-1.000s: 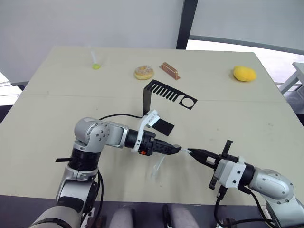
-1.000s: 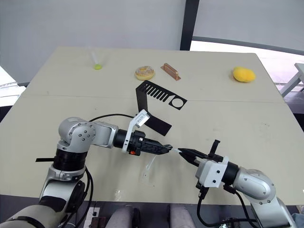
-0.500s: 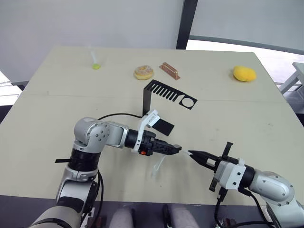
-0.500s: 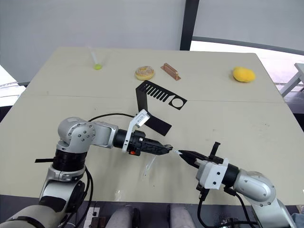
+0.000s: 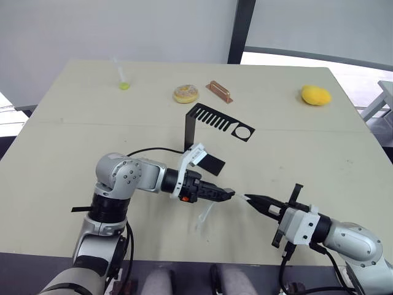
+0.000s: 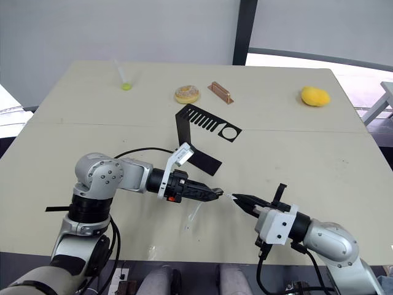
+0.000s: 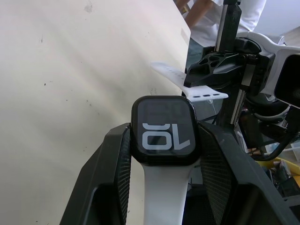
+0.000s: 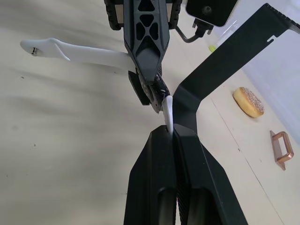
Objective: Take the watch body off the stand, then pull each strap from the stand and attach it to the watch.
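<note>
At lower centre of the head view, the left pincer (image 5: 228, 194) is clamped on the watch body (image 7: 164, 130), with one white strap (image 5: 204, 215) attached and hanging to the tabletop (image 5: 61, 141). The right pincer (image 5: 249, 198) pinches the second strap (image 8: 168, 110), just apart from the watch. The stand (image 5: 212, 123) sits at frame centre.

The beige worktop (image 5: 319, 147) carries the black stand (image 5: 209, 126) just beyond the left pincer (image 5: 228, 194); farther beyond lie a doughnut (image 5: 185, 94), a brown block (image 5: 219, 91), a green-tipped tube (image 5: 122, 78) and a yellow lump (image 5: 315, 94).
</note>
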